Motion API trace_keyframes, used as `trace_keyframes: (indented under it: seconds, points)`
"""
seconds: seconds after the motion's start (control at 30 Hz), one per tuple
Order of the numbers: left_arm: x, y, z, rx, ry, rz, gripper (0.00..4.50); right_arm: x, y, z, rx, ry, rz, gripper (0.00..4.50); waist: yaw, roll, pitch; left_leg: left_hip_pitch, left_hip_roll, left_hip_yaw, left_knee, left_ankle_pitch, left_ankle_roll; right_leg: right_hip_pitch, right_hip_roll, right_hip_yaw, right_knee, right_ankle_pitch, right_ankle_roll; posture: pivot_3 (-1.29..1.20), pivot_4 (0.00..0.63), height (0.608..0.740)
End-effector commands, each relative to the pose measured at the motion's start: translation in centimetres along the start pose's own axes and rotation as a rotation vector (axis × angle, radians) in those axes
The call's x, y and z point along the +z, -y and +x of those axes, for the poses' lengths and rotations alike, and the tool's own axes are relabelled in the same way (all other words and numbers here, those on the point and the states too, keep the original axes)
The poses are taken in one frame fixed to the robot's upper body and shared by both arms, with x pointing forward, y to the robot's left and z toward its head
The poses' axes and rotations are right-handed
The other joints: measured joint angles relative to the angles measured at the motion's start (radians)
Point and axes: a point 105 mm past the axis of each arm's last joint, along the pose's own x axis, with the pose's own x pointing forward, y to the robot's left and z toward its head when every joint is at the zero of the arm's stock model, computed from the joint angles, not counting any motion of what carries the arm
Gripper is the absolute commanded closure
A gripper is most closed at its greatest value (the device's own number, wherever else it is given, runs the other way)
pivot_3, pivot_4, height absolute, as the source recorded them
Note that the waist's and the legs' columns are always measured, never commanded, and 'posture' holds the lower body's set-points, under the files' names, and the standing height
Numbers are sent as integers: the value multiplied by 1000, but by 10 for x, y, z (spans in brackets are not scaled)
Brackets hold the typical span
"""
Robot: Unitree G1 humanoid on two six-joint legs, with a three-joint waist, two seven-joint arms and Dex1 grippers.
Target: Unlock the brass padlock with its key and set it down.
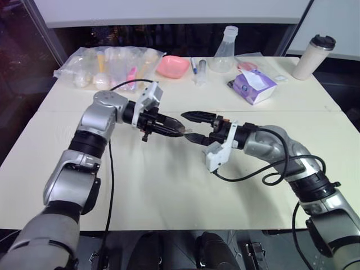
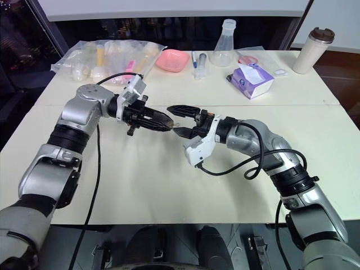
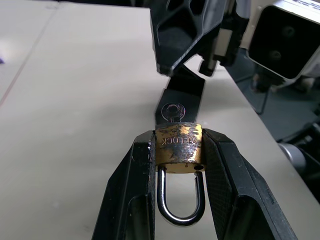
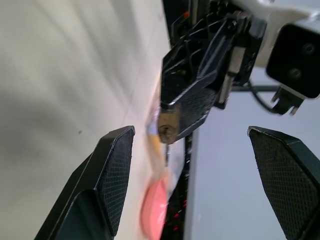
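The left gripper point(image 3: 175, 160) is clamped on the brass padlock point(image 3: 178, 148), one black finger on each side of the gold body. Its silver loop point(image 3: 180, 197) points back toward the wrist and looks popped open. A key point(image 3: 172, 111) sticks out of the lock's far end. The right gripper point(image 4: 192, 170) has its two fingers part open w/ the key's end between them; it sits just in front of the lock, tip to tip w/ the left one.

Both arms are bent in toward each other, up off the white table point(image 1: 169, 191), grippers meeting in the middle & about level.

Nothing sits under the grippers. Other stuff is well apart at the table's far edge:
- 1 clear bag of small things point(image 1: 109, 66)
- 1 pink dish point(image 1: 172, 66)
- 1 clear flask point(image 1: 223, 52)
- 1 purple tissue pack point(image 1: 254, 86)
- 1 cup w/ dark lid point(image 1: 313, 56)

So: 1 lock, 1 key, 2 grippers.
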Motion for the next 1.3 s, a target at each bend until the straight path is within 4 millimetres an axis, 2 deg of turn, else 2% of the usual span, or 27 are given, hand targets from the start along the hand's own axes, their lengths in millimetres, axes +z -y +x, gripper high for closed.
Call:
trace_keyframes:
  seconds: [0.03, 0.3, 0.57, 0.6, 0.63, 0.8, 0.83, 1.23, 1.3]
  points:
    - [14, 4, -1, -26, 14, 41, 3741, 5, 14, 2, -65, 45, -40, 827, 1, 0, 0, 0, 0, 0, 0, 0, 0, 0, 0, 0, 0, 0, 0, 0, 150, 715]
    - [17, 4, -4, -31, 35, 22, 3741, 12, 19, 2, -126, 116, -80, 827, 0, 0, 0, 0, 0, 0, 0, 0, 0, 0, 0, 0, 0, 0, 0, 0, 150, 715]
    - [22, 10, -3, -65, 48, 41, 3741, 14, 13, 1, -114, 156, -74, 827, 0, 0, 0, 0, 0, 0, 0, 0, 0, 0, 0, 0, 0, 0, 0, 0, 150, 715]
    - [22, 11, -3, -69, 47, 42, 3741, 14, 13, 1, -112, 156, -74, 1347, 0, 0, 0, 0, 0, 0, 0, 0, 0, 0, 0, 0, 0, 0, 0, 0, 150, 715]
    - [22, 12, -2, -73, 47, 43, 3741, 14, 13, 1, -111, 156, -72, 1650, 0, 0, 0, 0, 0, 0, 0, 0, 0, 0, 0, 0, 0, 0, 0, 0, 150, 715]
    - [22, 16, -3, -87, 47, 45, 3741, 12, 12, 1, -106, 155, -70, 4180, -1, 0, 0, 0, 0, 0, 0, 0, 0, 0, 0, 0, 0, 0, 0, 0, 150, 715]
    - [22, 17, -3, -90, 47, 45, 3741, 12, 12, 1, -105, 155, -69, 4455, 0, 0, 0, 0, 0, 0, 0, 0, 0, 0, 0, 0, 0, 0, 0, 0, 150, 715]
    - [18, 13, -2, -69, 27, 42, 3741, 14, 13, 2, -105, 162, -71, 4455, 0, 0, 0, 0, 0, 0, 0, 0, 0, 0, 0, 0, 0, 0, 0, 0, 150, 715]
    - [16, 13, -2, -66, 22, 32, 2688, 14, 13, 2, -104, 160, -70, 4500, 0, 0, 0, 0, 0, 0, 0, 0, 0, 0, 0, 0, 0, 0, 0, 0, 150, 715]
